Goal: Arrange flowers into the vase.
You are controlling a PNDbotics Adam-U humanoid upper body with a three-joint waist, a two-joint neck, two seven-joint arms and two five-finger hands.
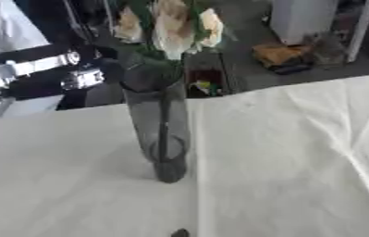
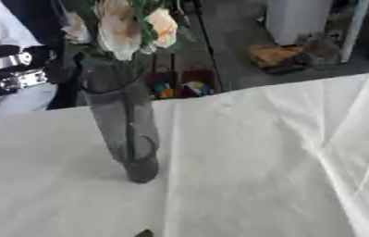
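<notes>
On the white-clothed tabletop (image 1: 284, 176) the smoky glass vase (image 1: 161, 134) stands upright, its long axis vertical. Cream flowers (image 1: 175, 25) already sit in its mouth. The left hand shows at the upper left, open and empty; the right hand's state cannot be told.

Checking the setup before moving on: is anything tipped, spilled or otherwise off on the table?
Nothing stands out. The vase stands upright on the white cloth, with the flowers in it, blooms above the rim. The cloth is creased but shows no spill. A small dark thing pokes in at the bottom edge; I cannot tell what it is.
</notes>
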